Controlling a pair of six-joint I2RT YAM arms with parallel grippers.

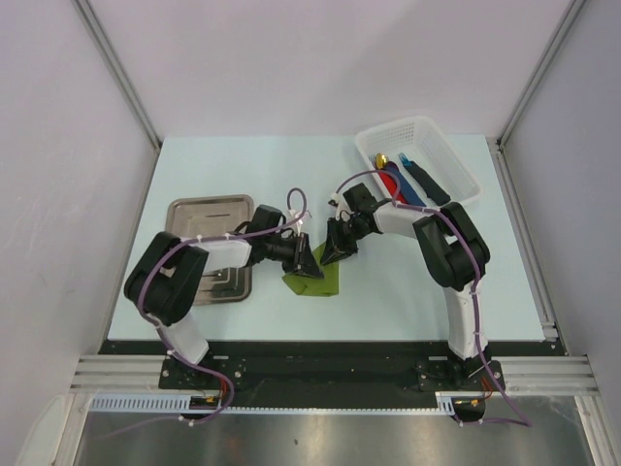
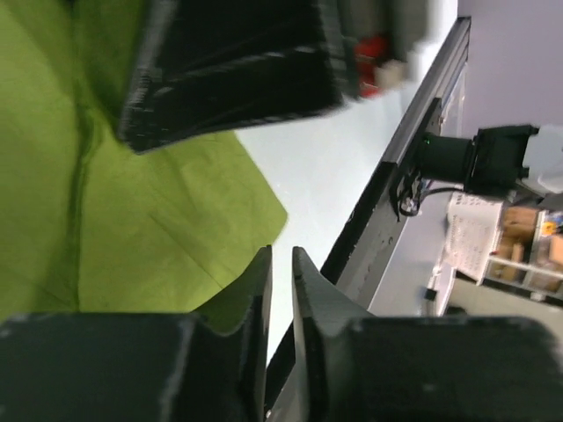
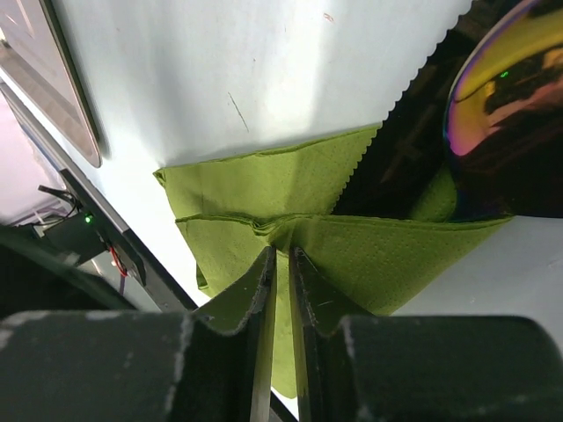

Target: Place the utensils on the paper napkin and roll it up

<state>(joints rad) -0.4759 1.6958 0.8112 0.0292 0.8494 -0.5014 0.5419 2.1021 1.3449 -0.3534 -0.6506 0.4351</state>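
Napkin (image 1: 316,282) sits crumpled mid-table. Right gripper (image 3: 281,255) pinches a fold. Left gripper (image 2: 280,255) is pressed nearly together; I can't tell on what. Utensils (image 1: 434,186) already on napkin; rolling remains.

Lab test cell: white panel walls (image 1: 320,58), aluminium frame rails (image 1: 114,68).

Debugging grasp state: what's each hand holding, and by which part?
Right hand pinches the paper napkin at a raised fold. Left hand is nearly closed at the napkin's edge; a hold cannot be told.
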